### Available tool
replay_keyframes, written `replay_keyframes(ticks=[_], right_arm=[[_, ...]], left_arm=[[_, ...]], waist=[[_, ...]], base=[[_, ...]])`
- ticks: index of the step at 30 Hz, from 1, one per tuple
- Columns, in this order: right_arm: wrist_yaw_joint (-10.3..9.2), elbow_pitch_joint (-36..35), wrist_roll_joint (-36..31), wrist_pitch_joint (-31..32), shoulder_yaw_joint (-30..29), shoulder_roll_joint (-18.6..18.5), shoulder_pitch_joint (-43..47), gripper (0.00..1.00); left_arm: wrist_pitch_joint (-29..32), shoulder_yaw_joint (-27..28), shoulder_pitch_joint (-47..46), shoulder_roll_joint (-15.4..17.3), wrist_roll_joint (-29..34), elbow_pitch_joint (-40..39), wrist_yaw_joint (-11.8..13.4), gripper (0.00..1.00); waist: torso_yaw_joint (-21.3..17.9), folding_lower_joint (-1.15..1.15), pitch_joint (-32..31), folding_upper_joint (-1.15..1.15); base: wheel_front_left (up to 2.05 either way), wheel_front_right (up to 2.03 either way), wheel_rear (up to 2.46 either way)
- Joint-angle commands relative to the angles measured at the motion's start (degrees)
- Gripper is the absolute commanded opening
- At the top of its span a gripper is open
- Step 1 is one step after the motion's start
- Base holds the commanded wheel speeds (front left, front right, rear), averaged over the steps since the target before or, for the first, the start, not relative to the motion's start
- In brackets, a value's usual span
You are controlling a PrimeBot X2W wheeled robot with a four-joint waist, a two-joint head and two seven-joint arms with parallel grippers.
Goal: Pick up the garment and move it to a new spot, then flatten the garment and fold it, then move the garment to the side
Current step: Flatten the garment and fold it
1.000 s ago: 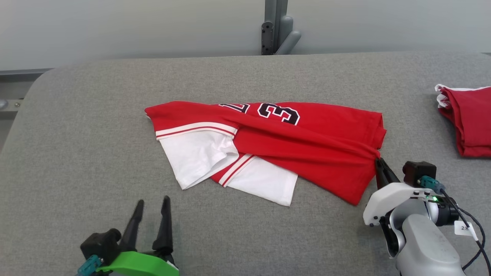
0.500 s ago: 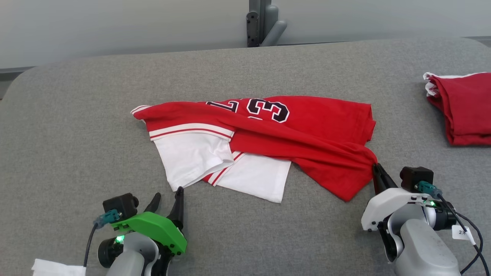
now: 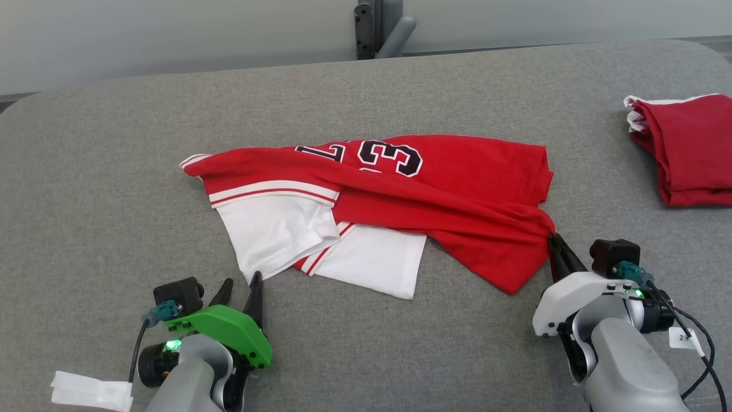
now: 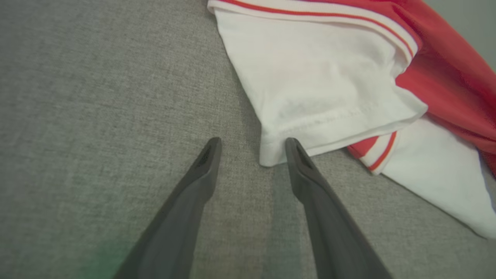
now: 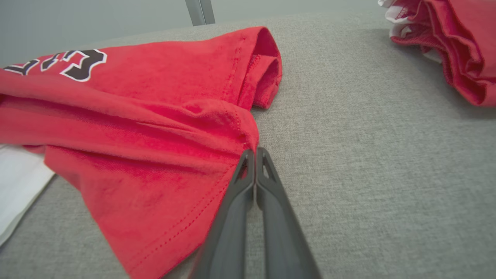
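- A red and white shirt (image 3: 457, 200) lies crumpled in the middle of the head view on a grey padded table (image 3: 114, 171). Its black number faces the top of the frame.
- Two white sleeves with red-striped bands stick out at the shirt's lower left. The nearer sleeve (image 3: 274, 234) overlaps the other.
- The left claw (image 3: 242, 279) is at the lower left of the head view, its two fingers apart and its tips at the bottom corner of the nearer sleeve.
- In the left wrist view, that sleeve's corner (image 4: 267, 157) lies between the tips of the left claw (image 4: 252, 143), just beside the right-hand finger (image 4: 310, 182). I cannot tell whether finger and cloth touch.
- The right claw (image 3: 553, 237) is at the lower right of the head view, fingers pressed together and clamped on the red hem at the shirt's right corner.
- In the right wrist view, the red cloth (image 5: 155, 155) gathers into folds that run to the tips of the right claw (image 5: 254, 150).
- A folded red bundle (image 3: 692, 149) lies at the right edge of the head view, well apart from the shirt.
- A white paper slip (image 3: 91, 392) lies at the bottom left corner.
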Motion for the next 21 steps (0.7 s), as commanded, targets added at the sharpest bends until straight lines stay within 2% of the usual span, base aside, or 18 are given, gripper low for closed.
replay_keyframes(ticks=[1, 7, 12, 16, 21], right_arm=[[-0.07, -0.29, -0.3, -0.18, -0.36, -0.22, 0.0, 0.0], [-0.07, -0.73, -0.97, -0.18, -0.89, -0.23, -0.35, 0.0], [-0.07, -3.18, -0.01, -0.18, -1.93, -0.22, -0.65, 0.0], [-0.07, -5.6, -0.84, -0.18, -3.67, -0.28, -1.11, 0.0], [-0.07, -8.55, 0.46, -0.18, -3.86, -1.22, -2.56, 0.0]], left_arm=[[-0.17, -0.88, -0.39, -0.09, -0.33, 1.62, -0.66, 0.0], [-1.88, -2.47, -0.99, -0.22, -2.53, 2.05, -1.71, 0.0], [-3.91, -1.75, 0.1, -0.05, -9.1, -6.02, -2.01, 0.0], [-3.87, -1.08, 1.13, 3.7, -16.21, -15.03, -2.0, 0.0], [0.04, 1.01, 0.18, 7.87, -25.84, -26.43, -2.01, 0.0]], waist=[[0.09, 0.0, 0.09, 0.0], [0.07, 0.0, -0.2, 0.0], [0.29, 0.0, -1.62, 0.0], [0.59, 0.0, -3.36, 0.0], [1.13, 0.0, -5.38, 0.0]], base=[[0.0, 0.0, 0.0], [0.0, 0.0, 0.0], [0.0, 0.0, 0.0], [0.0, 0.0, 0.0], [0.0, 0.0, 0.0]])
